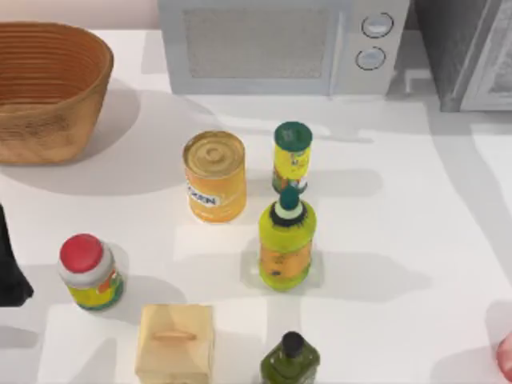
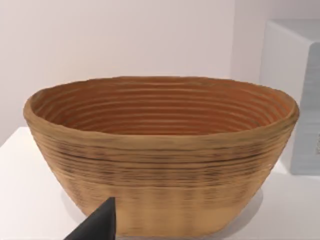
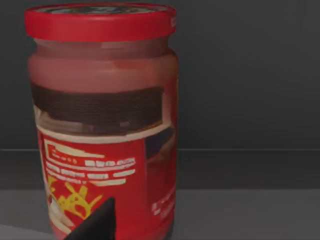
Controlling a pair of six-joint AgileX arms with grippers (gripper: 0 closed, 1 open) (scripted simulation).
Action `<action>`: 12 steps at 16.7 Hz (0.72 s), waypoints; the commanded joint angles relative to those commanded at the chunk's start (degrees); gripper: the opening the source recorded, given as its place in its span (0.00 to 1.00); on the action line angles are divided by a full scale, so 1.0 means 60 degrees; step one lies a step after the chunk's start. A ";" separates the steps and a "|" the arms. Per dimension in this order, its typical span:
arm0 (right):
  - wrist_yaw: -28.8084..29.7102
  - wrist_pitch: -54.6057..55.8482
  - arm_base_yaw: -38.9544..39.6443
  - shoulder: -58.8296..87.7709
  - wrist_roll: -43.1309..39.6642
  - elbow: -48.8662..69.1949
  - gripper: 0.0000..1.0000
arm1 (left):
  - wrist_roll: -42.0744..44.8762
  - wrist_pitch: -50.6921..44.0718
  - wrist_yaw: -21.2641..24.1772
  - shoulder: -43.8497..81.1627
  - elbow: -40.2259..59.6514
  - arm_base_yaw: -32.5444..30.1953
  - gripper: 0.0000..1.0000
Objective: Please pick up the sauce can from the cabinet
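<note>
Facing the sauce can [image 3: 102, 125] inside the dark cabinet [image 1: 460, 52] at one o'clock, the right arm lines up to grab it. I cannot tell how its fingers stand.

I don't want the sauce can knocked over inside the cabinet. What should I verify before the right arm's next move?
1. Sauce can stands upright on the cabinet shelf: ok.
2. Sauce can sits close in front of the right pincer: ok.
3. Sauce can is centred for the right pincer: cannot tell.
4. Nothing stands beside the sauce can on the visible shelf: ok.
5. Left pincer is parked by the basket, at the table's left side, away from the cabinet: ok.
</note>
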 joint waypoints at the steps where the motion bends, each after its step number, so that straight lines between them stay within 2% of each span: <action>1: 0.0229 0.0037 0.0220 0.0244 0.0009 0.0198 1.00 | 0.0000 0.0000 0.0000 0.0000 0.0000 0.0000 1.00; 6: 0.1427 0.0205 0.1374 0.1552 0.0051 0.1206 1.00 | 0.0000 0.0000 0.0000 0.0000 0.0000 0.0000 1.00; 12: 0.1538 0.0218 0.1467 0.1710 0.0056 0.1304 1.00 | 0.0000 0.0000 0.0000 0.0000 0.0000 0.0000 1.00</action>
